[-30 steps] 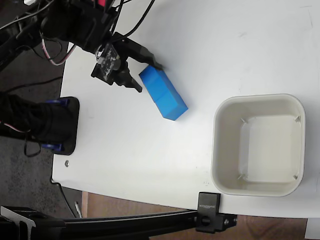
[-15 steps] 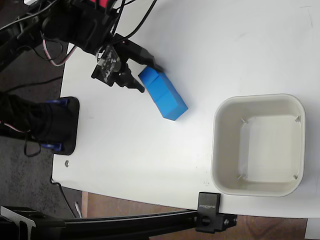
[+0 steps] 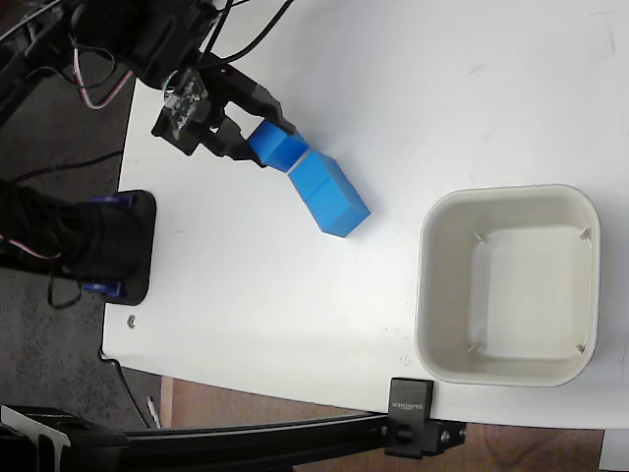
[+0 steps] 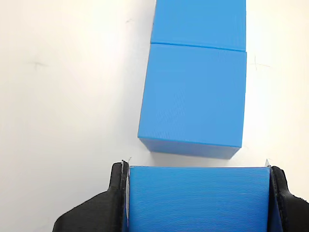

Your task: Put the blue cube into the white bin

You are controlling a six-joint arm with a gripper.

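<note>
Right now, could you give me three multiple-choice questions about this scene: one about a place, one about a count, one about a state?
1. Where is the bin in the fixed view?
A. lower right
B. upper left
C. centre

2. How many blue cubes remain on the table, not gripped?
A. none
B. two
C. five

3. What is the gripper doing?
A. hanging open
B. shut on a blue cube
C. inside the bin

Answers:
1. A, the bin sits lower right.
2. B, the block shows one seam in the wrist view.
3. B, both fingers press the cube's sides.
</note>
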